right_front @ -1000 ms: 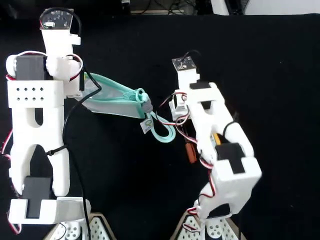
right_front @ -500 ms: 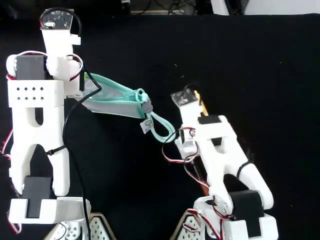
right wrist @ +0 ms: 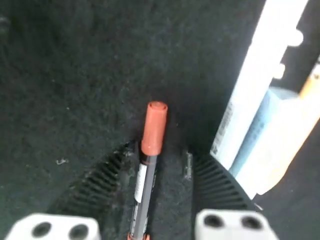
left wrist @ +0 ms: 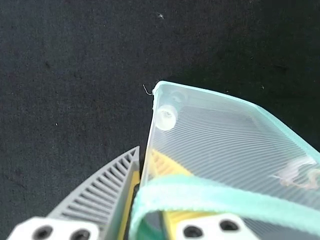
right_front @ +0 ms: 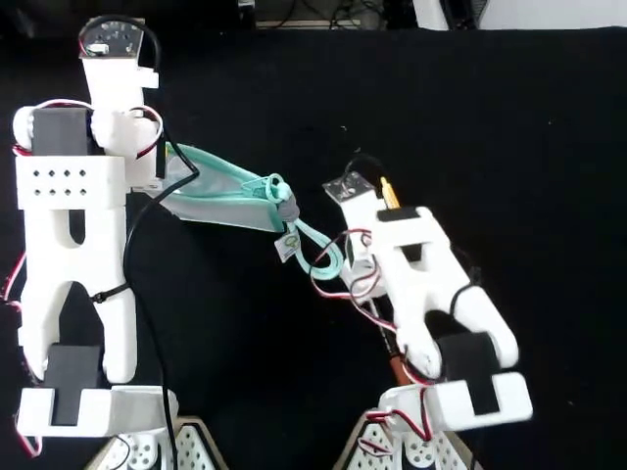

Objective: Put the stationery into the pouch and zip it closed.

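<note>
The left claw (right_front: 160, 178) is clamped on one end of the pouch (right_front: 220, 196). It holds the pouch, apparently lifted, over the desk (right_front: 509, 117) near the left edge, zipper end pointing toward the middle. I take this as a way to present the mouth to the other arm. The pouch is clear ribbed plastic with soft mint-green woven trim. A loop strap (right_front: 321, 257) of the same tape dangles from the zipper end (a small tag hangs there too). The right claw (right wrist: 159, 152), folded back toward the desk's near edge, has its dark ribbed jaws set narrow. A pen (right wrist: 150, 142) lies lengthwise between them, and I judge it not yet gripped. The pen is a slim, smooth cylinder with a rounded red-orange cap, not yet in the pouch.
</note>
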Tool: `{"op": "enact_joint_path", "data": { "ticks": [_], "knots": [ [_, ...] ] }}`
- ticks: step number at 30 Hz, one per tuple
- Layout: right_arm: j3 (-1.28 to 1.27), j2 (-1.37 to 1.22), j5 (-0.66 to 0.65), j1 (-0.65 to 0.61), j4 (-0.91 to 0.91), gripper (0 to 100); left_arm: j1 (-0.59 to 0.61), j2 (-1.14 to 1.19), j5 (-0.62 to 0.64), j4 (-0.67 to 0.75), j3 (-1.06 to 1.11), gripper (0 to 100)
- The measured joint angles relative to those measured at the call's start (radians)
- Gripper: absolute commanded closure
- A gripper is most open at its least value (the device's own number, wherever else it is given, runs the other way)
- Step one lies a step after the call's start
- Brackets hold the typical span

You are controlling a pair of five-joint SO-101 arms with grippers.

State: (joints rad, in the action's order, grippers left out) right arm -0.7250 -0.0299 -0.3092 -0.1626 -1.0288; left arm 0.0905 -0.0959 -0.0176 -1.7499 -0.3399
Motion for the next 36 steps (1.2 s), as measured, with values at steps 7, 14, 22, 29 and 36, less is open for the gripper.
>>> {"op": "enact_joint_path", "data": {
  "ticks": [7, 14, 22, 29, 36],
  "knots": [
    [0.057, -0.064, 0.0, -0.003, -0.002, 86.4, 0.0, 0.0, 0.0, 0.0, 0.0, 97],
    [0.044, -0.003, 0.0, -0.003, -0.003, 86.4, 0.0, 0.0, 0.0, -0.002, 0.0, 97],
    [-0.005, 0.112, 0.0, -0.037, 0.008, 86.4, 0.0, 0.0, 0.0, -0.002, 0.0, 97],
    [-0.011, 0.112, 0.0, -0.037, 0.008, 86.5, 0.0, 0.0, 0.0, -0.002, 0.0, 97],
    [-0.017, 0.089, 0.0, -0.037, -0.002, 86.5, 0.0, 0.0, 0.0, -0.003, 0.0, 97]
  ]
}}
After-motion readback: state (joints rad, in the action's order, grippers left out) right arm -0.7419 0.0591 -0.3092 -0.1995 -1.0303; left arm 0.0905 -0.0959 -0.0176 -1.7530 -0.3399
